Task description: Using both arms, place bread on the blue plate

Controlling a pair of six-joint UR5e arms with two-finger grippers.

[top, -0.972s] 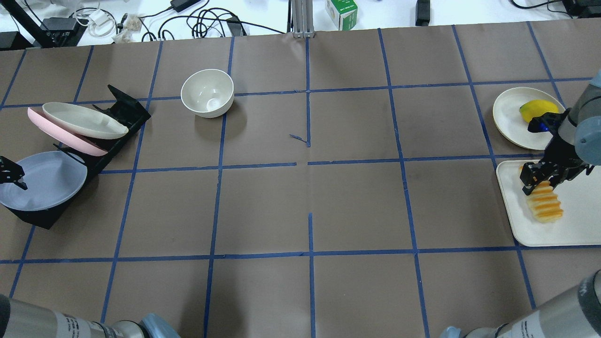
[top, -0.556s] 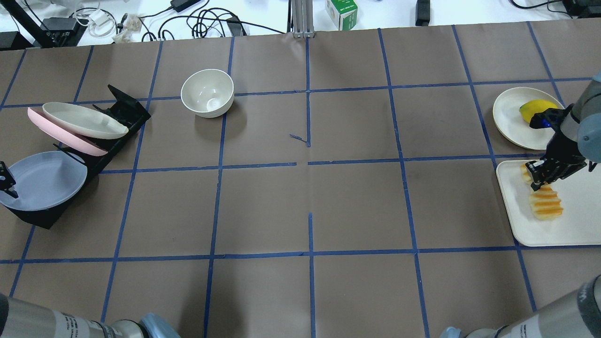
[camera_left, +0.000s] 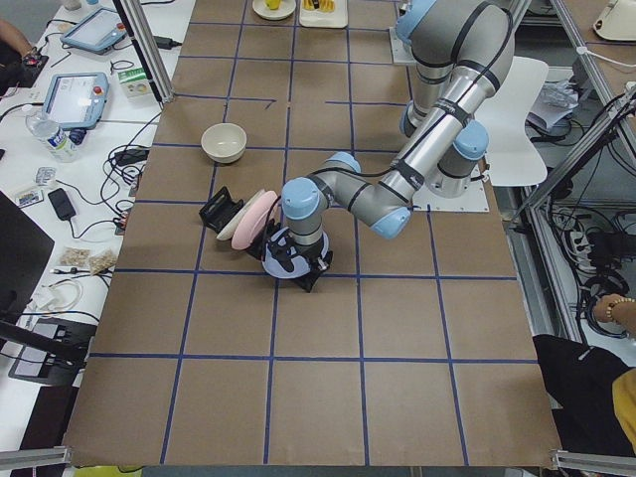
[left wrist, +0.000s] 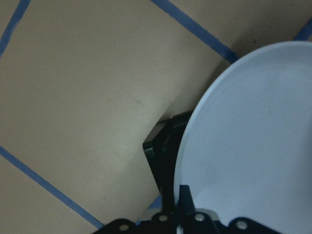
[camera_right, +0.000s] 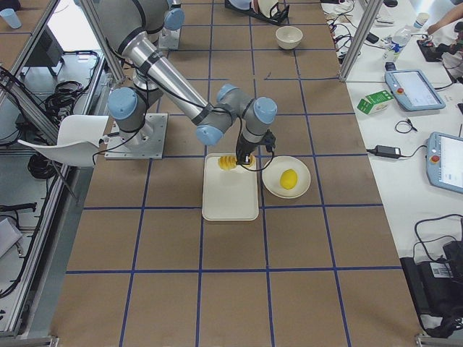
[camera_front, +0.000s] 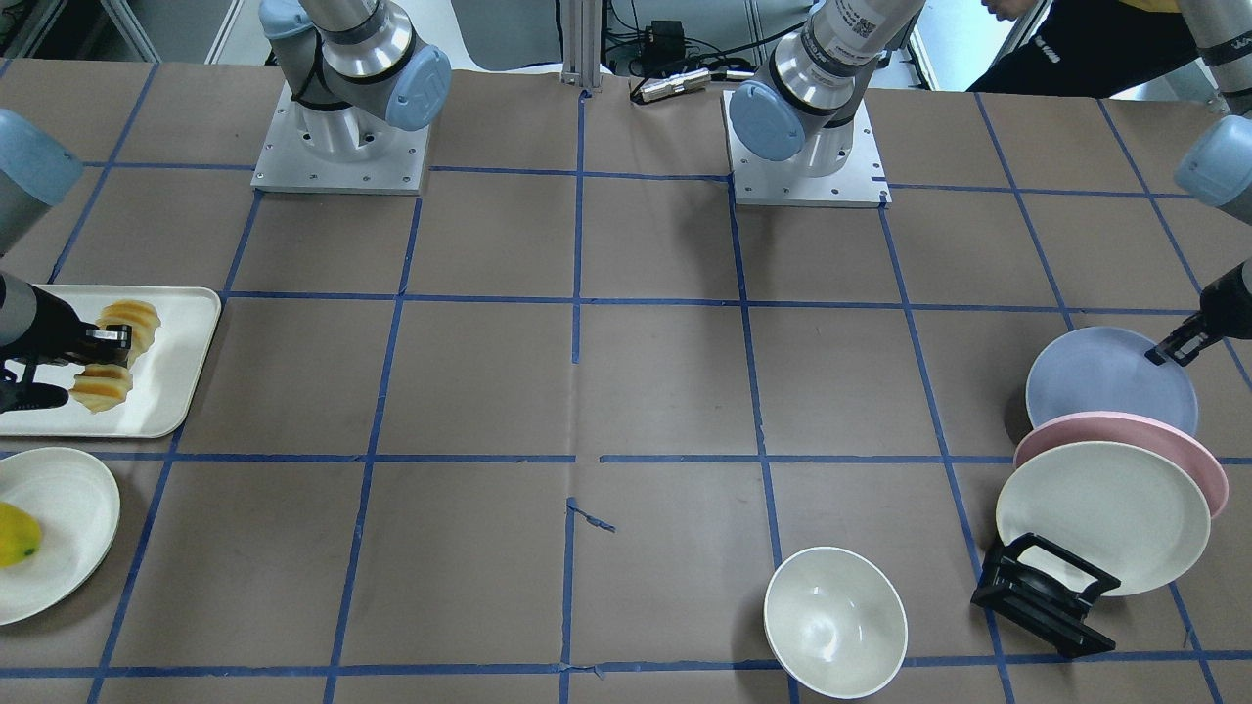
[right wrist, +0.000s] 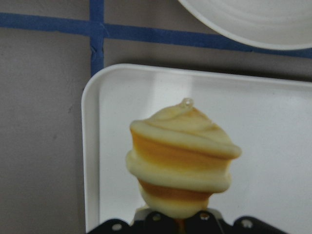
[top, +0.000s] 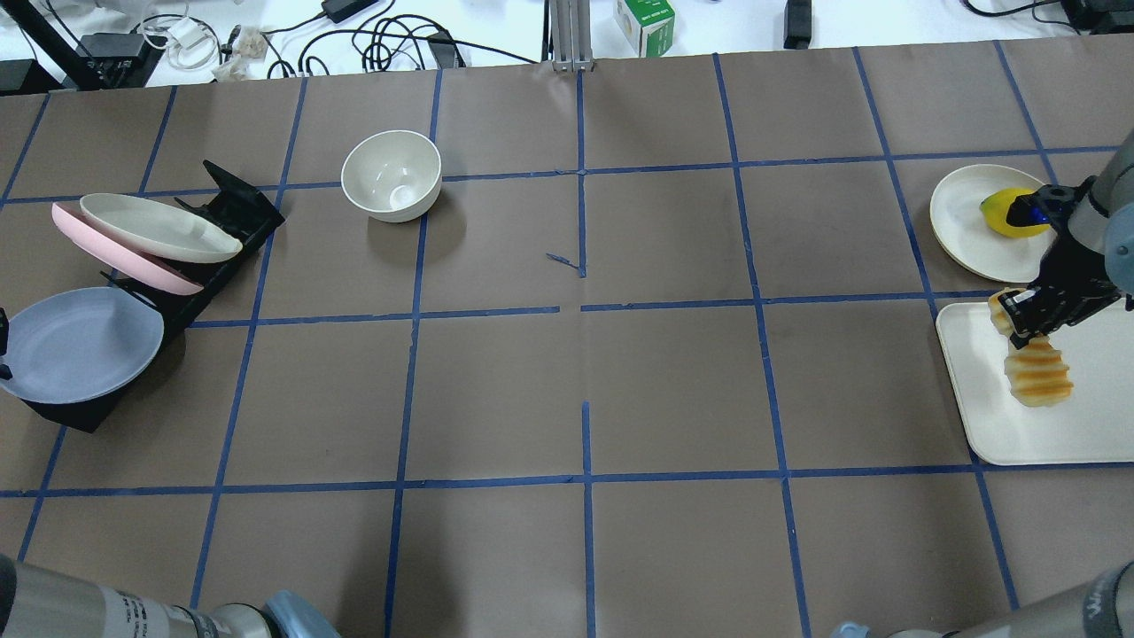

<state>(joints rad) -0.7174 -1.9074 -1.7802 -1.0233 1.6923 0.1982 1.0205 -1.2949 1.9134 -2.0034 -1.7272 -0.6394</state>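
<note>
Brown paper gridded with blue tape covers the table (top: 496,390). Nearest the robot, on its right side, the right end effector (top: 1028,321) is clamped across the middle of the bread (top: 1038,377), which hangs just above the white tray (top: 1045,443). Opposite, the left end effector (camera_front: 1172,350) pinches the rim of the blue plate (top: 80,346), which leans in the black rack (top: 235,208) in front of a pink plate (top: 133,261). Farther off stands a white bowl (top: 391,175). Both grasps look secured. Next, I judge, the plate must slide free of the rack without dragging its neighbours and settle flat near the middle. Then the bread can go over it.
</note>
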